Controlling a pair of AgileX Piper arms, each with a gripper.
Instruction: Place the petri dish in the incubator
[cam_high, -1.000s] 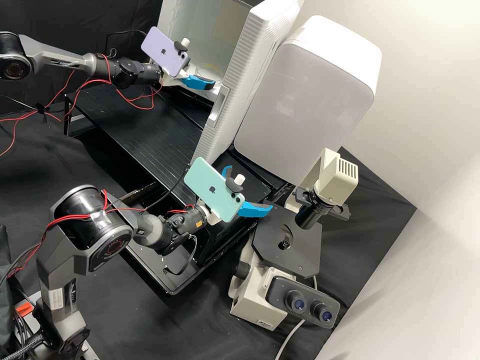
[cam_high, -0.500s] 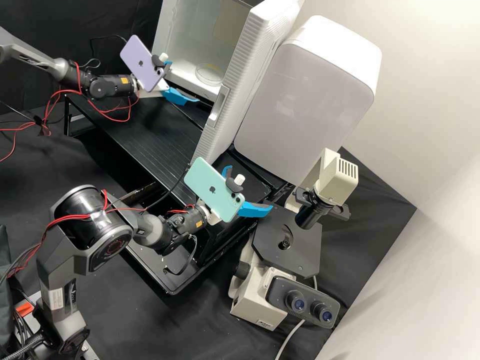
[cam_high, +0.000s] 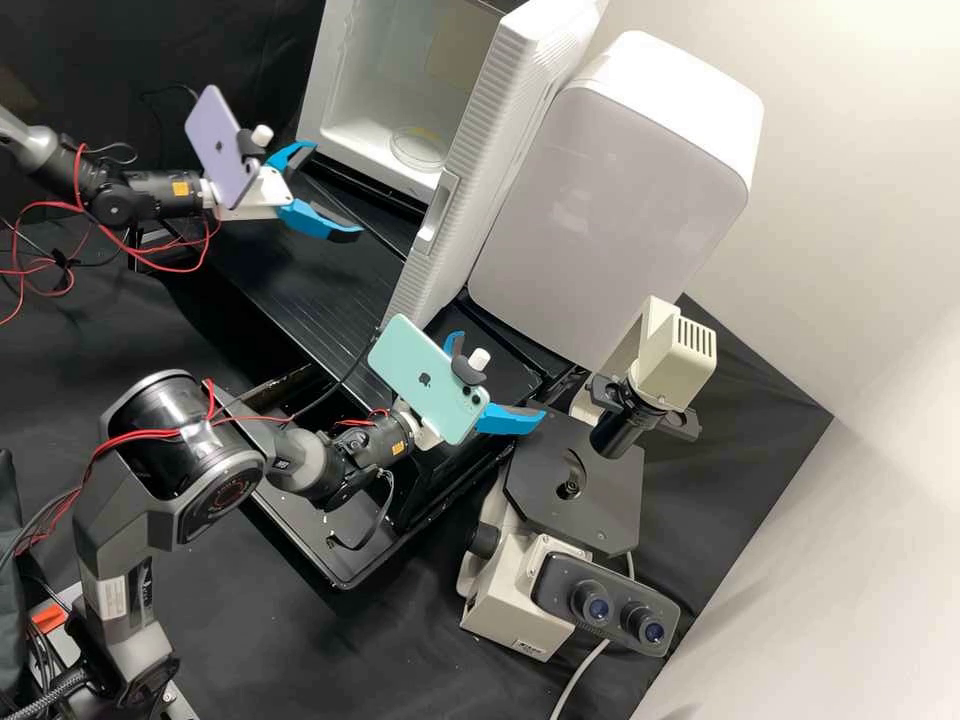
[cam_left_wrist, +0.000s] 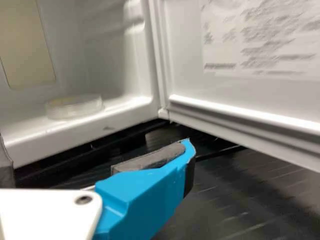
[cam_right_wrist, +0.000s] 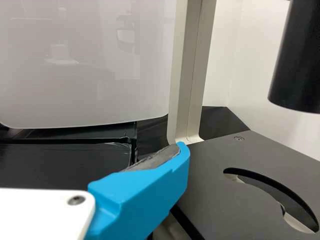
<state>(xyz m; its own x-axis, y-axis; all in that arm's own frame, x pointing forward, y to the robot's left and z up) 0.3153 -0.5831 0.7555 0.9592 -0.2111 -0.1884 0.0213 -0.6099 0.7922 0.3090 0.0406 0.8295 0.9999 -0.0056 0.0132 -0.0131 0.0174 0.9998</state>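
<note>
The clear petri dish (cam_high: 418, 147) lies flat on the floor of the white incubator (cam_high: 352, 60), whose ribbed door (cam_high: 492, 150) stands swung wide. In the left wrist view the petri dish (cam_left_wrist: 74, 106) rests inside the chamber, well beyond my blue finger (cam_left_wrist: 150, 185). My left gripper (cam_high: 333, 190) hovers open and empty over the black shelf (cam_high: 300, 280), to the left of the incubator's mouth. My right gripper (cam_high: 500, 378) hangs open and empty by the microscope stage (cam_high: 575, 490); its finger (cam_right_wrist: 145, 187) is at the stage's edge.
A large white box (cam_high: 620, 180) stands right of the incubator door. The microscope (cam_high: 560, 590) sits at the front right, its dark condenser (cam_right_wrist: 300, 55) above the stage (cam_right_wrist: 250, 170). Red cables (cam_high: 40, 260) trail behind the left arm.
My left gripper has pulled back leftward out of the incubator's mouth and its fingers have spread wider; the petri dish stays inside. The right arm has not moved.
</note>
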